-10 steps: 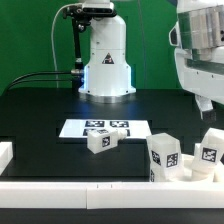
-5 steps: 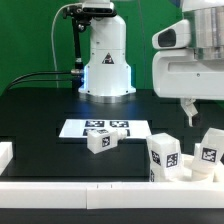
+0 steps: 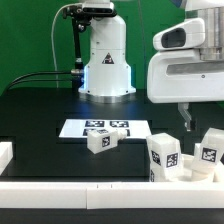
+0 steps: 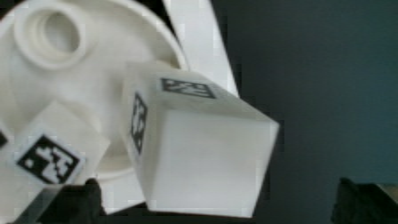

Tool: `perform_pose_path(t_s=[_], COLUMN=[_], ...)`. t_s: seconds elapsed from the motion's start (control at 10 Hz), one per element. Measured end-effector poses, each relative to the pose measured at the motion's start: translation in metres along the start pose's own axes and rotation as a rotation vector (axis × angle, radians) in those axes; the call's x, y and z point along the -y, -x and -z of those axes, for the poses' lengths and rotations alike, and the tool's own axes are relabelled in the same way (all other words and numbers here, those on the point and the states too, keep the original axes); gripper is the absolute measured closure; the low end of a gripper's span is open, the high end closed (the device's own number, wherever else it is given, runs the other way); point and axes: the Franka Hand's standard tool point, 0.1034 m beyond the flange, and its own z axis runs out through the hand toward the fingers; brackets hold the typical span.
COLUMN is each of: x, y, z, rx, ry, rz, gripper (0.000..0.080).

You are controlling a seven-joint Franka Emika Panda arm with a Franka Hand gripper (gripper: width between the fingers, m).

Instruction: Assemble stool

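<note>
Now gripper (image 3: 186, 124) sits turned; still above standing legs (image 3: 165, 156).

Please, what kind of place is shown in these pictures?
Probably a robotics laboratory test bench: a fixed robot arm at a black table, a green backdrop, and a tagged marker board.

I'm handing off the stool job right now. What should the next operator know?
Gripper: open, empty, hovering above the legs at the exterior view's right.
Parts: lone leg lies at the front edge of the marker board. Middle leg and right leg stand behind the front rail. Seat shows in the wrist view, next to a leg.
Done: two legs stand in the seat's holes.
Left: finish screwing in the right leg, then fit the lone leg to the seat.
</note>
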Motion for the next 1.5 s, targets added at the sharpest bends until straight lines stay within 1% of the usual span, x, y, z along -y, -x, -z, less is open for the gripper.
perform_pose_path(t_s=[0.1,0.2,0.4,0.5,0.7,0.8,0.9,1.0,1.1,1.2,1.3,1.4,1.5], x=[-0.001,-0.002,-0.002,0.0,-0.006,-0.008,-0.009,-0.005,-0.003,-0.005,-0.01,-0.015,-0.013], y=[0.0,-0.001,0.001,0.001,-0.001,-0.002,-0.003,-0.001,0.001,0.001,0.001,0.002,0.005], z=[0.0,0.001,0.001,0.001,0.002,0.002,0.002,0.0,0.0,0.0,-0.004,-0.011,-0.021], rx=[0.0,0.001,0.034,0.037,0.039,0.042,0.046,0.057,0.067,0.077,0.087,0.102,0.108], ry=[0.008,0.024,0.028,0.042,0.048,0.058,0.07,0.102,0.116,0.121,0.12,0.122,0.124], rz=[0.082,0.304,0.59,0.694,0.758,0.839,0.908,1.032,1.156,1.237,1.28,1.34,1.341], gripper=[0.0151,0.0151,0.0151,0.0151,0.0151,0.0151,0.0151,0.0151,0.0151,0.0151,0.0151,0.0151,0.0151])
